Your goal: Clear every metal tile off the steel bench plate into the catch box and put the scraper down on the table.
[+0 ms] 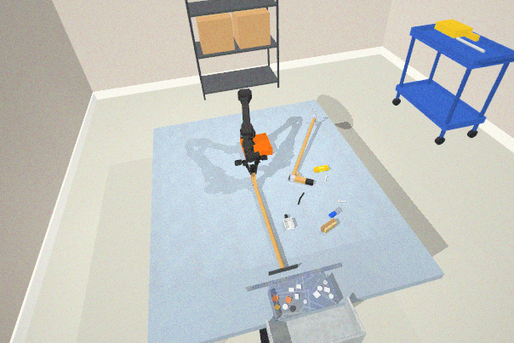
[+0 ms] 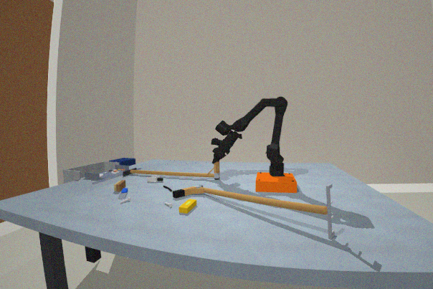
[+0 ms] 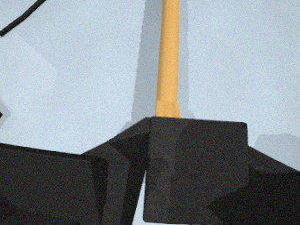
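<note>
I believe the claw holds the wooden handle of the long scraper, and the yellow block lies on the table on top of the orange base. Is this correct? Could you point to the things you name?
Not quite: the yellow block [image 1: 322, 168] [image 2: 188, 206] lies directly on the table [image 1: 191, 229] [image 2: 287, 250], apart from the orange base [image 1: 265, 144] [image 2: 276, 186], as the exterior view shows. The claw [image 1: 253, 169] [image 2: 216, 160] does hold the scraper's wooden handle [image 1: 267, 222] [image 2: 172, 173] [image 3: 169, 54].

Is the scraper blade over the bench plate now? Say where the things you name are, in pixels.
No, the scraper's blade [image 1: 284, 270] is over the table [image 1: 191, 233], short of the plate [image 1: 302, 303] with the tiles on it.
</note>
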`<state>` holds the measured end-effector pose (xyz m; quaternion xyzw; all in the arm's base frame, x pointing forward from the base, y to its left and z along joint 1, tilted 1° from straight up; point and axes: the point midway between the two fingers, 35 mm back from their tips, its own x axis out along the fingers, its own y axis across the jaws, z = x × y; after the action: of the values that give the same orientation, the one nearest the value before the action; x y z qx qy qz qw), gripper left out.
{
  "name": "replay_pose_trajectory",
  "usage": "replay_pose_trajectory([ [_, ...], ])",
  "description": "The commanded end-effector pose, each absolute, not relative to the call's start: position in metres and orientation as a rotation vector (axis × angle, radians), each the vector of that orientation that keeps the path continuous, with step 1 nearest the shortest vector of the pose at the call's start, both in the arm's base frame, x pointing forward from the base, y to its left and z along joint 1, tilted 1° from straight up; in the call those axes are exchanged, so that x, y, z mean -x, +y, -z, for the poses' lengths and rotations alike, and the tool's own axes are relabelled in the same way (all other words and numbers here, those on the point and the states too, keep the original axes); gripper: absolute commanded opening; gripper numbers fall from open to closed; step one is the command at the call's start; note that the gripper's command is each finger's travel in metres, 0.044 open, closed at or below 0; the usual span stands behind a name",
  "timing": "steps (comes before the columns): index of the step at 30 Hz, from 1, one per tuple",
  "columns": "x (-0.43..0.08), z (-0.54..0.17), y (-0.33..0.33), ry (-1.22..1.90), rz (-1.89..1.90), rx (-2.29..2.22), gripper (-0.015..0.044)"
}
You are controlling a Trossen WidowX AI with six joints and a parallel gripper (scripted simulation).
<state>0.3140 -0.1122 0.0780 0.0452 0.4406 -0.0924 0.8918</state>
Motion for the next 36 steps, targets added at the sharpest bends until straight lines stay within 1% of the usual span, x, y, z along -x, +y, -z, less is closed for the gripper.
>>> replay_pose_trajectory([
  [1, -0.325, -0.083, -0.116, 0.896, 0.201, -0.095, 0.0],
  [36, -0.374, -0.078, -0.118, 0.891, 0.211, -0.1, 0.0],
])
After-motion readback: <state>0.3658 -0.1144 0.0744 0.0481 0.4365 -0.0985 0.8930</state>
